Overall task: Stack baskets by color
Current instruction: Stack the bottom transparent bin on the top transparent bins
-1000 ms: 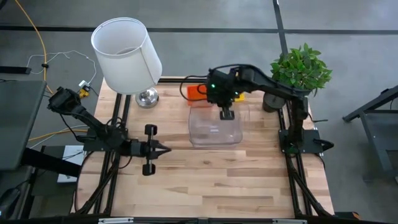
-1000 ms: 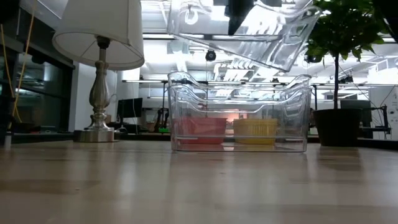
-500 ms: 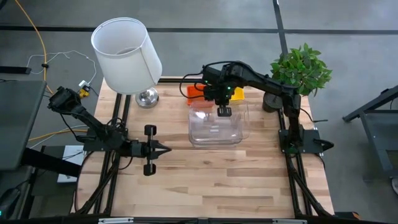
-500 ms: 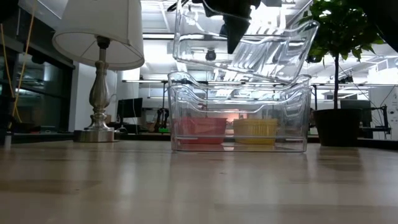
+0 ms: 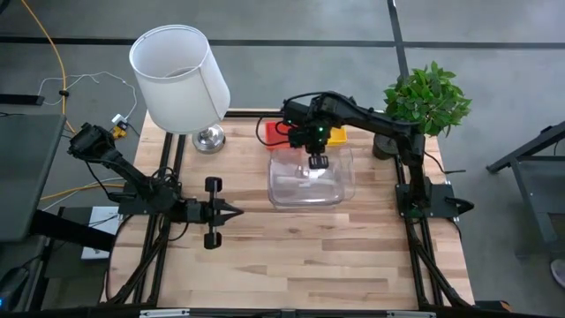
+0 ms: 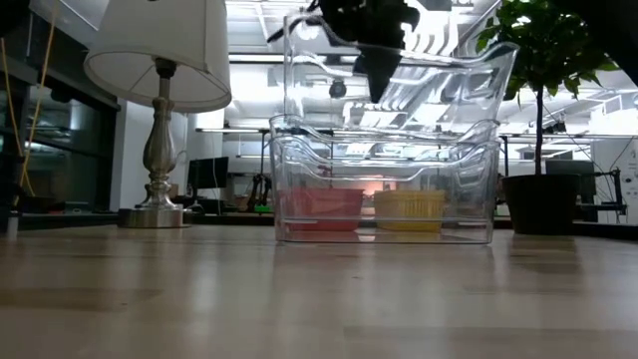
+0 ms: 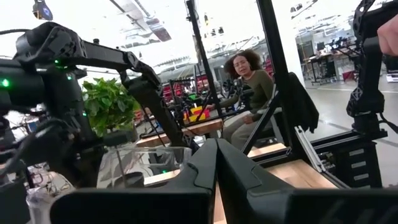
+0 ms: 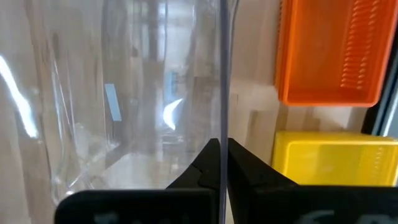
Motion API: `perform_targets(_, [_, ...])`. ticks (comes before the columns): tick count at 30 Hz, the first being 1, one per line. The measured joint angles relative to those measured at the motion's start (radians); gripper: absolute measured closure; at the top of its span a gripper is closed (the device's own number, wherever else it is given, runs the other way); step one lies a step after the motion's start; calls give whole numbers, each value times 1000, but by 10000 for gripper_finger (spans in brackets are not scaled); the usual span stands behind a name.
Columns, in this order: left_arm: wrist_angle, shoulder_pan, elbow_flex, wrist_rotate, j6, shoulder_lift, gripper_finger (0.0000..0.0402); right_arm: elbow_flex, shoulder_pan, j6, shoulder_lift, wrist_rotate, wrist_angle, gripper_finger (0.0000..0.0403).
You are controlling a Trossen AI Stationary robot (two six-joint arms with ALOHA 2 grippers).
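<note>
Up above the clear tubs on the desk, we see our right gripper fingers clamped on another clear tub's rim; left gripper fingers together.

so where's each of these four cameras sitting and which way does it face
High view: above the table, looking straight down; both arms show, right gripper over the clear tub.
Low view: at tabletop height, looking level at the tub stack; the right arm enters from above.
Left wrist: on the left arm, facing the right arm and a seated person; shut fingers show.
Right wrist: looking down its fingers, pinching a tub wall.
Shared: high and right wrist both show the orange basket and yellow basket.
</note>
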Motion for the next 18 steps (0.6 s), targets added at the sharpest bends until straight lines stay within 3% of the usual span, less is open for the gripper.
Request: perform_targets(18, [0,0,0,-7,0,0,401,-55,-12,24,0,-91,0,403])
